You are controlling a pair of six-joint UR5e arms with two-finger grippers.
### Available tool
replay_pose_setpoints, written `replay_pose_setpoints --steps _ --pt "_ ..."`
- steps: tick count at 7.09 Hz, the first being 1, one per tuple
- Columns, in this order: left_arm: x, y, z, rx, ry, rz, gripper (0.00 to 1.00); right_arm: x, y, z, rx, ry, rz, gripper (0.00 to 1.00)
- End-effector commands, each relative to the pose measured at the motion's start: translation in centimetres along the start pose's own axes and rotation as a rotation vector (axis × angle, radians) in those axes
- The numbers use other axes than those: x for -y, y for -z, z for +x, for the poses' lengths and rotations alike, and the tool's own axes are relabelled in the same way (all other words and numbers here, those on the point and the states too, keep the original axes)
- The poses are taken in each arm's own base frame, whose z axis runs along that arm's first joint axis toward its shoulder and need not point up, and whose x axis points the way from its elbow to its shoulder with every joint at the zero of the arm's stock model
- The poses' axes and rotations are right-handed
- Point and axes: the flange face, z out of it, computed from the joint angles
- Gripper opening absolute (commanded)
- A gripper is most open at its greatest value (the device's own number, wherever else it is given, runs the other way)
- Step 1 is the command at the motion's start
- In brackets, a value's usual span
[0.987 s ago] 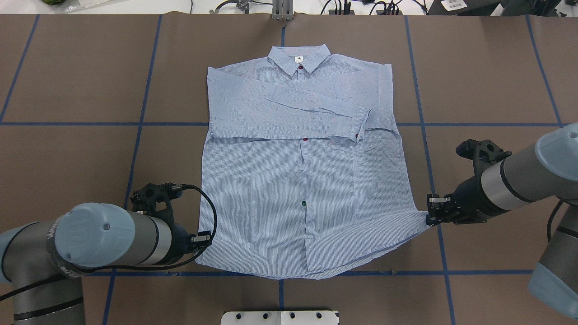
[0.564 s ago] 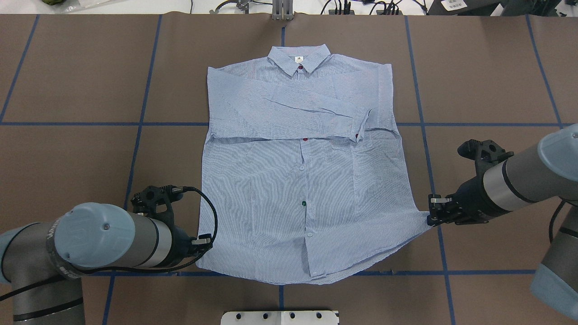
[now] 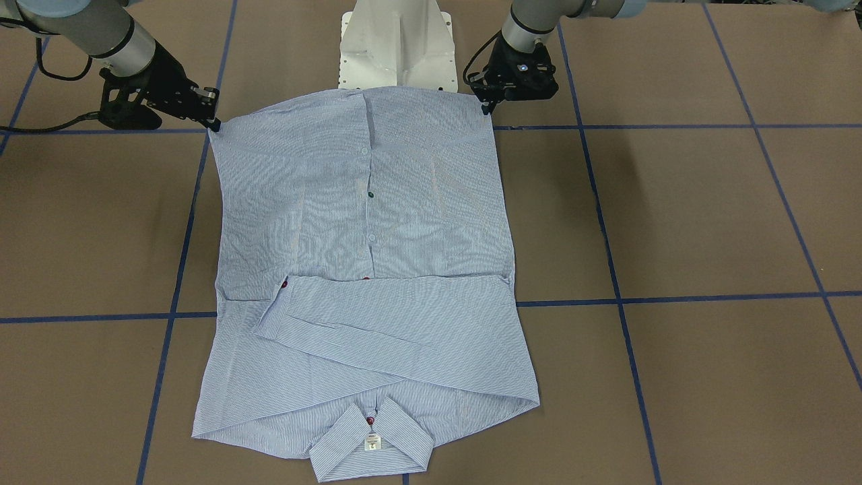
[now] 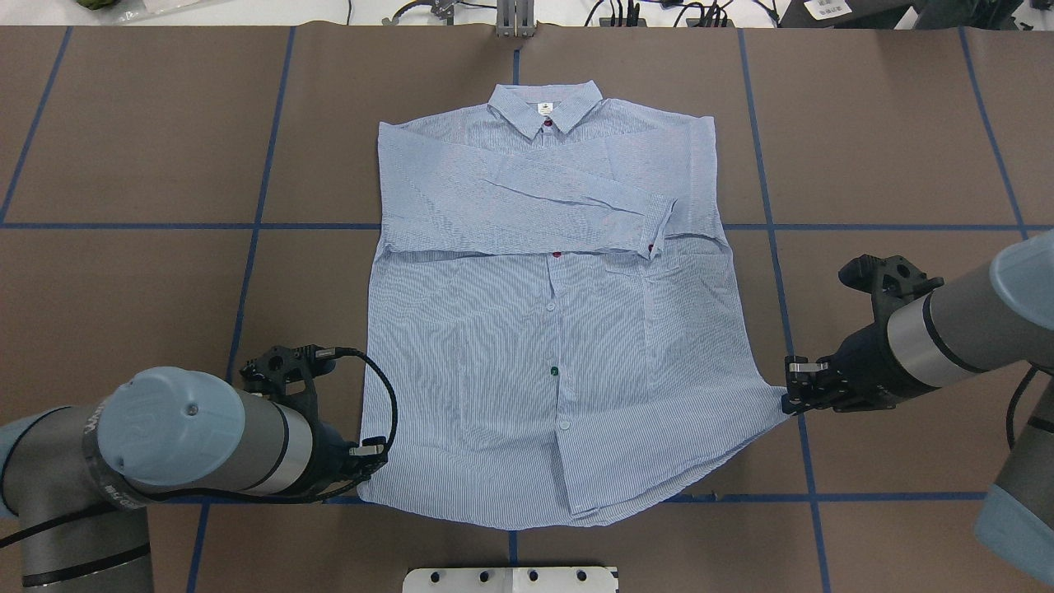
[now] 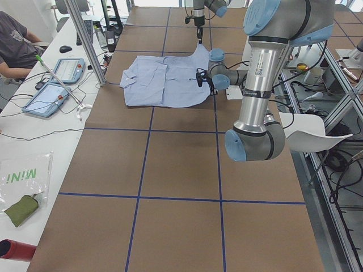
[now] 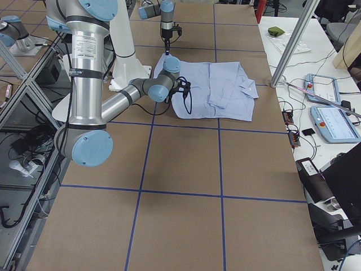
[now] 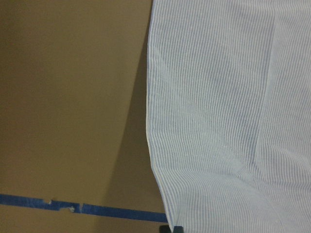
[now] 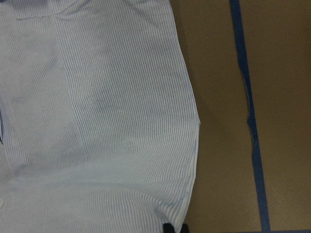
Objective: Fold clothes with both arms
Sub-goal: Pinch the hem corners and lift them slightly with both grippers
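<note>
Overhead: shirt (image 4: 543, 346) spread front-up in the middle of the brown table (image 4: 123, 140), collar at the far side, sleeves folded across the chest, hem nearest the robot. Left gripper (image 4: 368, 461) clamped on the hem corner at its side, right gripper (image 4: 792, 397) pinching the opposite corner, cloth drawn out to a point there. Front-facing: same layout turned round, collar and white neck label (image 3: 372, 442) closest to the camera. Also something unclear from above: hem raised off the table and stretched between the two claws, its edge covering the foot of the white pedestal (image 3: 397, 40). Exterior left: claws too small to judge, but far hem corner plainly lifted into a peak, and a seated person (image 5: 17, 39) at the side bench. Exterior right: near arm bent low to its corner, far corner hanging from the other claw. Left wrist: only striped cloth, brown surface, a blue tape line (image 7: 97, 209) and a black fingertip (image 7: 176, 229) at the bottom edge against the fabric. Right wrist: hem corner running down into dark fingertips (image 8: 168, 228), tape beside it.
</note>
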Motion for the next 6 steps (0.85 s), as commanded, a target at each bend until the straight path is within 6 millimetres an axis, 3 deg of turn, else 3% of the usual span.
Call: replay_pose_setpoints --steps 1,4,6 --pt "0.0 0.2 -0.2 -0.004 -0.005 -0.004 0.00 0.0 -0.1 0.8 -0.013 -0.008 -0.003 0.00" --pt "0.0 0.5 -0.3 -0.035 -0.015 -0.002 0.00 -0.2 1.2 0.4 0.019 -0.009 -0.030 0.00" --pt "0.0 0.6 -3.0 -0.113 -0.036 -0.005 0.00 -0.2 1.2 0.1 0.021 -0.006 -0.031 0.00"
